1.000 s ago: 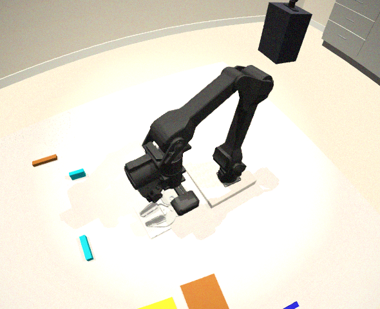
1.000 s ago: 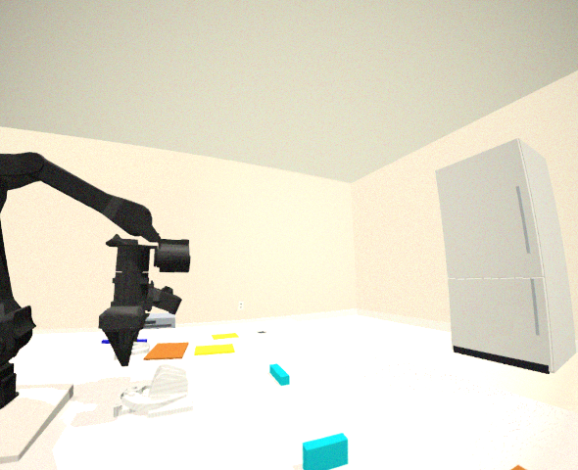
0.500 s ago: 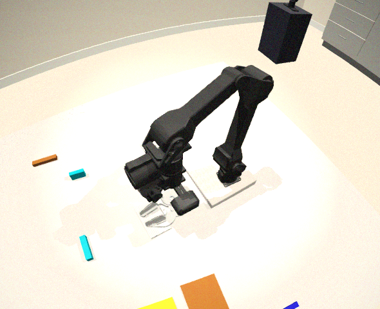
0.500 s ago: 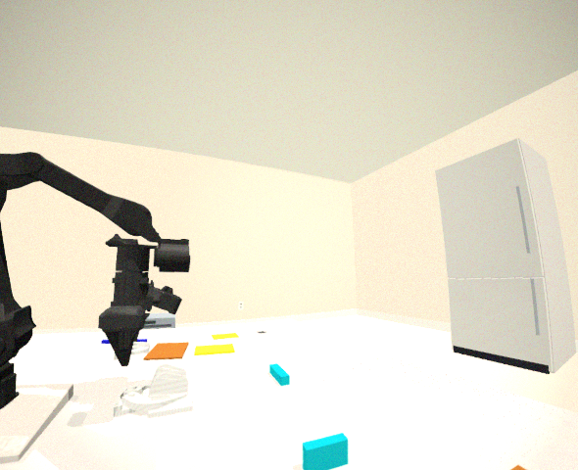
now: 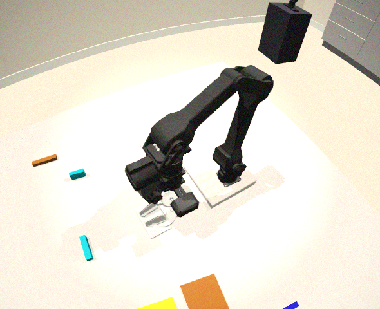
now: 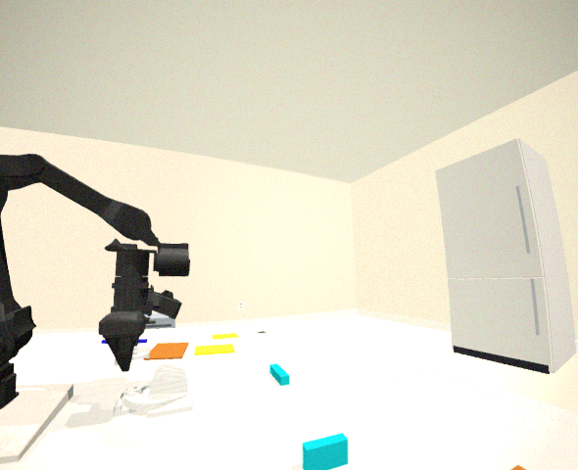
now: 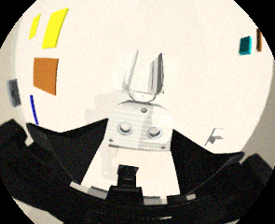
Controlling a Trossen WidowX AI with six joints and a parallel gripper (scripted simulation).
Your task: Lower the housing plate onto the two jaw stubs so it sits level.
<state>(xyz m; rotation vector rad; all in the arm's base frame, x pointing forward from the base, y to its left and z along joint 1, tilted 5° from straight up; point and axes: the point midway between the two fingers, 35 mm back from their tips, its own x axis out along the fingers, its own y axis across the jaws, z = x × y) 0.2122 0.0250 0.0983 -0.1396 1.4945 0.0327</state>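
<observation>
And here's the black gripper [image 5: 167, 200] [image 6: 123, 366] [image 7: 139, 126], pointing straight down at left in the exterior view, its fingers clamped on the pale, ridged housing plate [image 5: 168, 198] [image 6: 140, 352] [image 7: 139, 118]. In the wrist view that plate fills the centre, two round details side by side on its face, a finger against either side!

Just above it in that frame, two grey-white tapered jaws [image 5: 156, 221] [image 7: 158, 75] stand side by side. The exterior view tells us the height: the plate is up in the air, apart from the pale assembly [image 6: 170, 379] below it, so it isn't seated yet. From the top, all this sits just below centre, left of the arm's pale base slab [image 5: 213, 201] [image 6: 24, 449].

Round the edges, a cyan block [image 5: 85, 247] [image 6: 279, 374] lies lower left in the top view, and a flat orange panel [image 5: 205, 292] [image 6: 168, 351] [image 7: 46, 75] lies at bottom centre.
</observation>
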